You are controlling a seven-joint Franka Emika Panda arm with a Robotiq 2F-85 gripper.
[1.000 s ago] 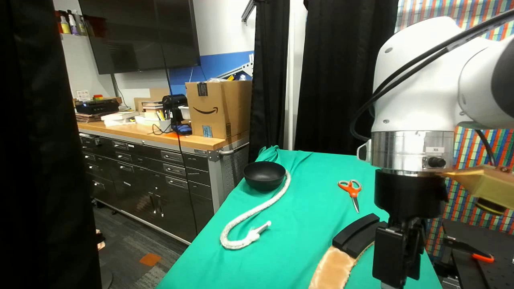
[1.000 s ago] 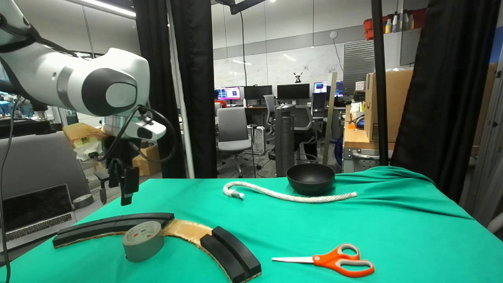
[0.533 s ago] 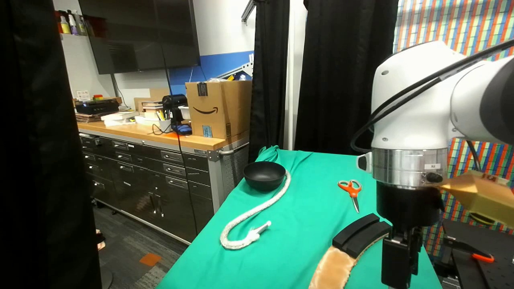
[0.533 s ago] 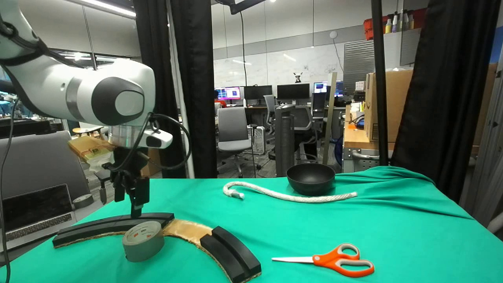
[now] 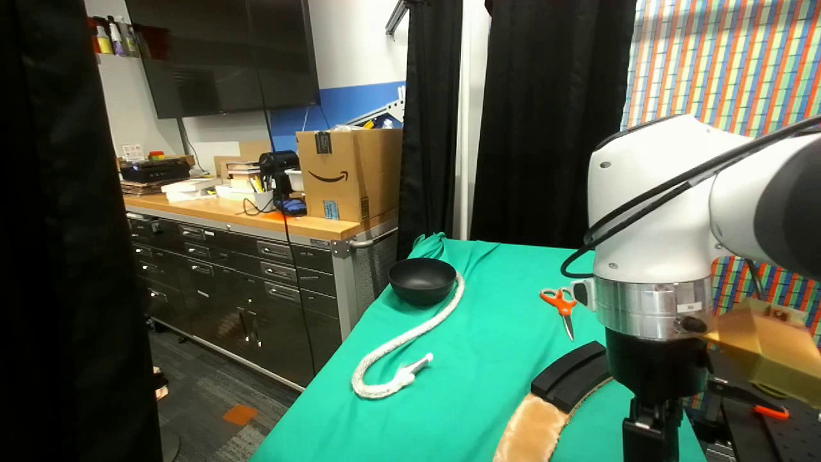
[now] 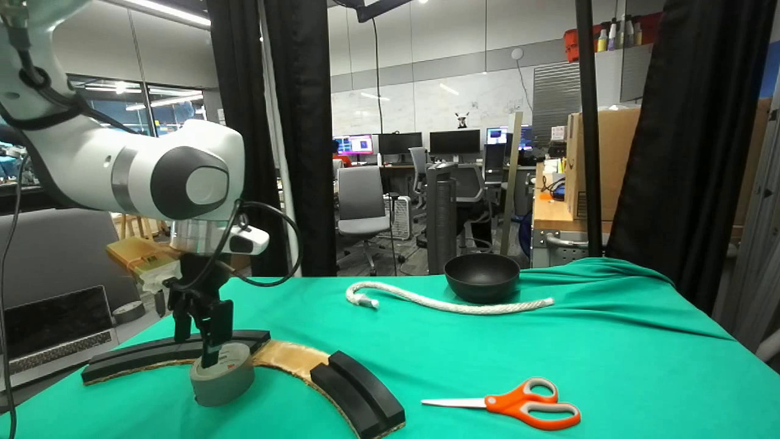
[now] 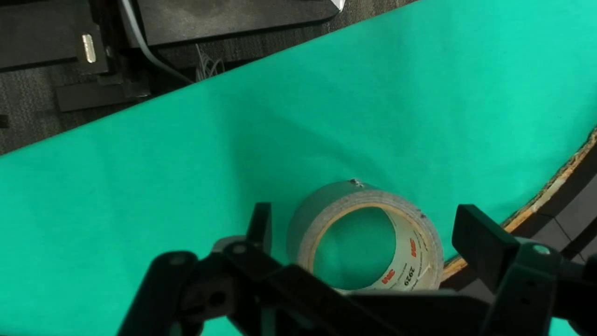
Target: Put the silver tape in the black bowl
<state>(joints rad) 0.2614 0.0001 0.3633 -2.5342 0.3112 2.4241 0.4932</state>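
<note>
The silver tape is a grey roll lying flat on the green cloth. It also shows in the wrist view, its lower edge hidden by the gripper. My gripper is open, with one finger on each side of the roll and gaps to both. In an exterior view the gripper is just above and at the roll, one fingertip overlapping it. In an exterior view the gripper is cut off at the bottom and the tape is not visible. The black bowl stands far off, also in an exterior view.
A curved black and tan piece lies right beside the tape, also in the wrist view. Orange scissors and a white rope lie on the green cloth. The rope passes by the bowl.
My gripper has moved down to the tape, staying open. The tape, bowl, rope and scissors have not moved.
</note>
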